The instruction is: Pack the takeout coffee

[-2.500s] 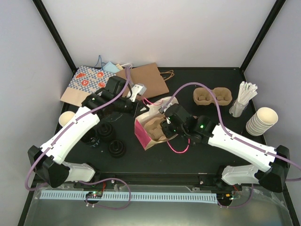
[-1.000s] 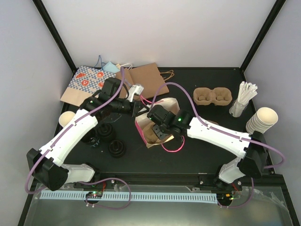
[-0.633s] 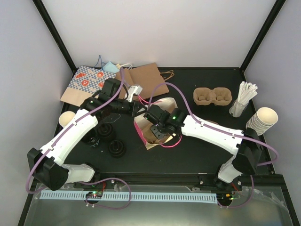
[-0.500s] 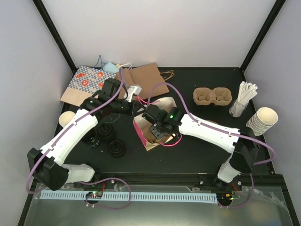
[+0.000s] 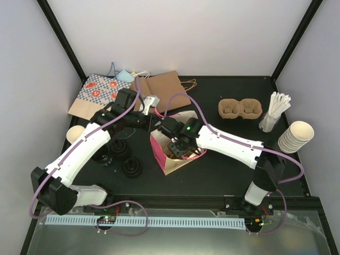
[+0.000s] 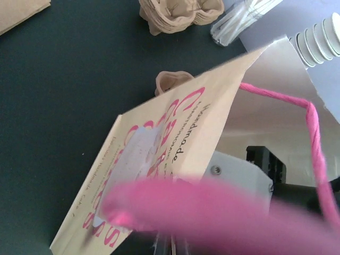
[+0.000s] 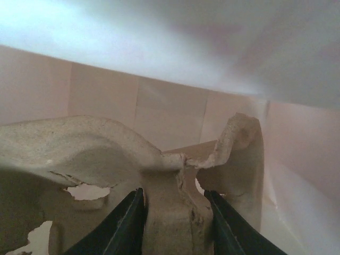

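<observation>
Right claw [image 7: 172, 204] pinching the pulp cup carrier [image 7: 79, 149] inside the pink bag [image 5: 158, 150]; left claw [image 5: 152, 103] pressed together on the bag's rim. Black lids and a cream cup stand near the desk's [image 5: 212, 175] left edge.

The black counter [image 5: 212, 170] carries a pink paper bag [image 5: 159, 151] at its middle, mouth open. Along the far edge lie a flat brown paper bag [image 5: 167, 85] and, left of it, a patterned bag [image 5: 95, 93]. On the right are a pulp cup carrier [image 5: 240, 108], a clear cup of sticks [image 5: 270, 119] and a stack of cream cups [image 5: 295, 137]. On the left are black lids [image 5: 132, 168] and one cream cup [image 5: 74, 133]
</observation>
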Tool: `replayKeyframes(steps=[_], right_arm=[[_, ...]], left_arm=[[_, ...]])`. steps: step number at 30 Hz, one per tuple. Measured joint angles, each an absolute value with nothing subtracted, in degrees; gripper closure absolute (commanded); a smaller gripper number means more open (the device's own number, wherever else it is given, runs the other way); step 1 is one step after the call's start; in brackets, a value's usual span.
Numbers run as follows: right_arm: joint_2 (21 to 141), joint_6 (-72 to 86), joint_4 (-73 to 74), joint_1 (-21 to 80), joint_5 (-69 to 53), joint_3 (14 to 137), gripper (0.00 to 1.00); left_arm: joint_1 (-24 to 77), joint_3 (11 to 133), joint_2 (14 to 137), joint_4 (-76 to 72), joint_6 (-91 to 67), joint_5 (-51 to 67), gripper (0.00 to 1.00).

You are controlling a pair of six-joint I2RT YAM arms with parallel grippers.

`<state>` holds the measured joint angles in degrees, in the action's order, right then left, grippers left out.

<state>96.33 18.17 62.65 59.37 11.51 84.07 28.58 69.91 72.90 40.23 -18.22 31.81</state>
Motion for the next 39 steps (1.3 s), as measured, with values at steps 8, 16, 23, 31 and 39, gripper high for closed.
replayKeyframes(steps=[8,16,23,31,39], right_arm=[[96.62,17.82,63.07,58.72,8.71,83.09,0.67],[98.48,17.21,62.98,57.3,7.97,82.61,0.67],[99.81,19.33,61.25,57.3,11.53,81.45,0.66],[99.98,22.55,57.25,57.3,13.47,78.35,0.66],[100.44,23.99,52.51,57.36,13.5,73.47,0.66]], left_arm=[[28.62,71.26,72.9,39.86,-18.22,31.57,0.98],[28.82,72.25,73.14,39.59,-18.31,31.64,0.99],[28.82,72.31,73.63,39.33,-20.36,31.2,0.98],[28.84,72.34,73.63,39.35,-23.18,30.63,0.98],[28.91,72.29,73.63,39.38,-24.77,30.46,0.98]])
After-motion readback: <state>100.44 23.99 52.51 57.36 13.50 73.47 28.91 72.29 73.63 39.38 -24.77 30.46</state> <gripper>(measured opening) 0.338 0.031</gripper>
